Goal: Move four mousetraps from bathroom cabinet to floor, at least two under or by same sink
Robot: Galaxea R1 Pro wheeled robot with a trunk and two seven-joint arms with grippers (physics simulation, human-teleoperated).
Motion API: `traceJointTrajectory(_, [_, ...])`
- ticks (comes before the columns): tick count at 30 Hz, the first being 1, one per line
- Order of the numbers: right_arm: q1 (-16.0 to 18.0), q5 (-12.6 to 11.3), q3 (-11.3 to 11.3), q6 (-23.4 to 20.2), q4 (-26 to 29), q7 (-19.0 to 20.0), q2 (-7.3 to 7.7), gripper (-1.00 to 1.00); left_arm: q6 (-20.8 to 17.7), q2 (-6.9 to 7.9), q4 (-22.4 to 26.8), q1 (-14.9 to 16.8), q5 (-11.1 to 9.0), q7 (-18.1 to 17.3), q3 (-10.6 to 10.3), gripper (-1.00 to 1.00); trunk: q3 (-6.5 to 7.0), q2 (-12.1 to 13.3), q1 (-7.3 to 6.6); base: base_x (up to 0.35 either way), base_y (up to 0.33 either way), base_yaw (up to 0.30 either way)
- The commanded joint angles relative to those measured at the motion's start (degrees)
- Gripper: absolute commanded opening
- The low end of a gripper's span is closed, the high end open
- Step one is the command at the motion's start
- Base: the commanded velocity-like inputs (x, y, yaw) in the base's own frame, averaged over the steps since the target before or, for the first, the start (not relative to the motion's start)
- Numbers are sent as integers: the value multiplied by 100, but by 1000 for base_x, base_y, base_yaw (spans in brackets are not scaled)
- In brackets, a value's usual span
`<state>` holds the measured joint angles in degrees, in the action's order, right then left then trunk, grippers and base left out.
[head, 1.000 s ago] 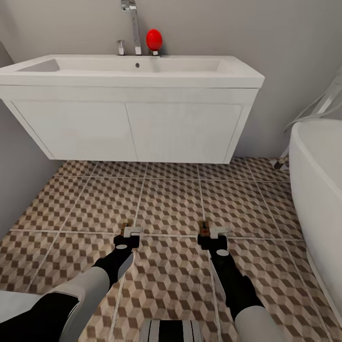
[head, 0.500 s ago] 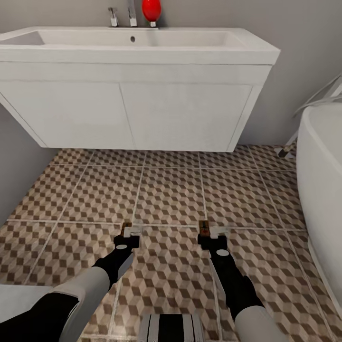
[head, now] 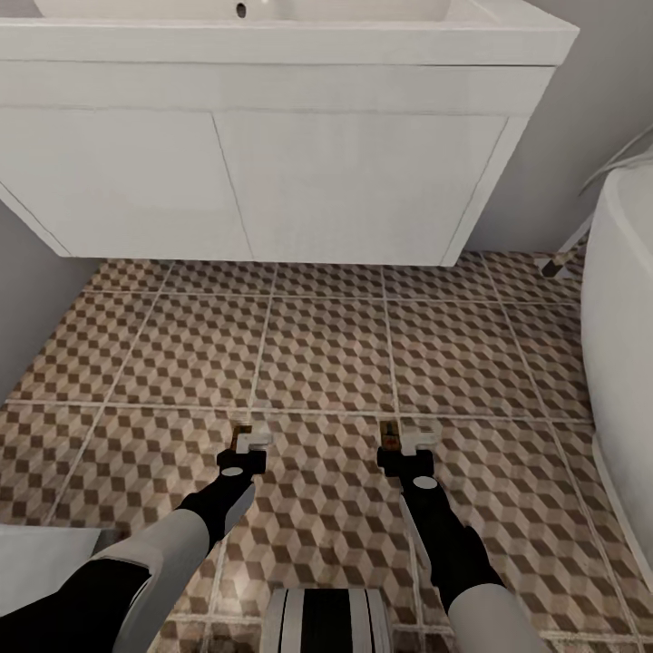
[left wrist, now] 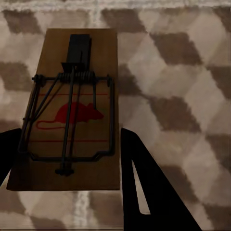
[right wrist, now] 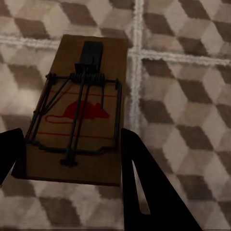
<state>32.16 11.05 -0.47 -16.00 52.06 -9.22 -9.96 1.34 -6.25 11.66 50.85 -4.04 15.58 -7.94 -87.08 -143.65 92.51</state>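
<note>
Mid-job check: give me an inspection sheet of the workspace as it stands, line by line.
Surface: bathroom floor of square tiles with a brown, beige and white cube pattern and pale grout.
Job's things: one tan wooden mousetrap with a dark wire spring and red mouse print between the left fingers; a second mousetrap between the right fingers. Both are held above the tiles. The wide white boxy wall-hung sink hangs ahead.
Clutter: nothing seen.
Grippers: left gripper shut on its trap; right gripper shut on its trap.
Cables: a thin pale line runs along the wall above the tub; I cannot tell what it is.
Surroundings: white bathtub at the right, grey wall.
</note>
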Motion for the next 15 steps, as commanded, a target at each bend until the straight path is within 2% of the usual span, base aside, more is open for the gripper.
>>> traceJointTrajectory(1, [1,38,-6,-35,7,8,-4,-100,9,1,-8,3,-26,42,-50,-100,-36,-3,1,0,0,0])
traceJointTrajectory(15, [1,38,-6,-35,-8,8,-4,-100,15,1,-10,3,-26,42,-50,-100,-476,-22,37,0,0,0])
